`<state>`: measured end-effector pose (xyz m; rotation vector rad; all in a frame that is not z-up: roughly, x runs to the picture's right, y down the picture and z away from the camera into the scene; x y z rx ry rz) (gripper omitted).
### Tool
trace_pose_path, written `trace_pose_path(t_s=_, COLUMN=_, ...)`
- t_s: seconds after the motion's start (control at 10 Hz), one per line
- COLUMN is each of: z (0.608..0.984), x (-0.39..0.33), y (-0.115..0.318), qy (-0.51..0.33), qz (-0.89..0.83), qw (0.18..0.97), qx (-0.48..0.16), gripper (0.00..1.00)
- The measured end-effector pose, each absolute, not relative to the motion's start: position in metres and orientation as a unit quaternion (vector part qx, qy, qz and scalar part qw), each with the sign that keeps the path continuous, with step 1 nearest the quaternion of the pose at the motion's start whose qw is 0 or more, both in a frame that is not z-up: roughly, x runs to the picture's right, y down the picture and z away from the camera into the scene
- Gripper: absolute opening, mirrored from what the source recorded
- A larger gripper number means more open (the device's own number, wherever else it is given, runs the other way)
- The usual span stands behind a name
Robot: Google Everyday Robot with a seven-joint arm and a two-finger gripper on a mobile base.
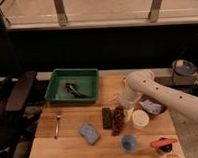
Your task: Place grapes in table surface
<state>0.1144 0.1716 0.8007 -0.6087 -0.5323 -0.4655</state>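
My gripper (125,103) sits just beyond the far end of the grapes (118,121), which lie lengthwise near-to-far on the table surface (71,145); whether it grips them I cannot tell

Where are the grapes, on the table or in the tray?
On the table surface: the grapes lie beside the black bar, outside the green tray, pincer at their far end.

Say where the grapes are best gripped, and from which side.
Likely the grapes at mid-length, from above, spanning the narrow width: the bunch lies flat and long, with the bar close alongside, so side approaches look blocked. The gripper sits at its far end.
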Motion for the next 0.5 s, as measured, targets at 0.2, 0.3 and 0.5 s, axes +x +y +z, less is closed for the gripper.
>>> trace_pose_path(t_s=0.2, z=0.813, x=0.12, y=0.183, qy=-0.255, qz=-0.213, qw=0.893, qx=-0.303, gripper=0.8)
trace_pose_path(t_s=0.3, z=0.818, x=0.122, y=0.188, qy=-0.252, qz=-0.211, qw=0.892, qx=-0.31, gripper=0.8)
trace_pose_path(t_s=0.5, z=0.829, x=0.128, y=0.2, qy=-0.241, qz=-0.203, qw=0.891, qx=-0.327, gripper=0.8)
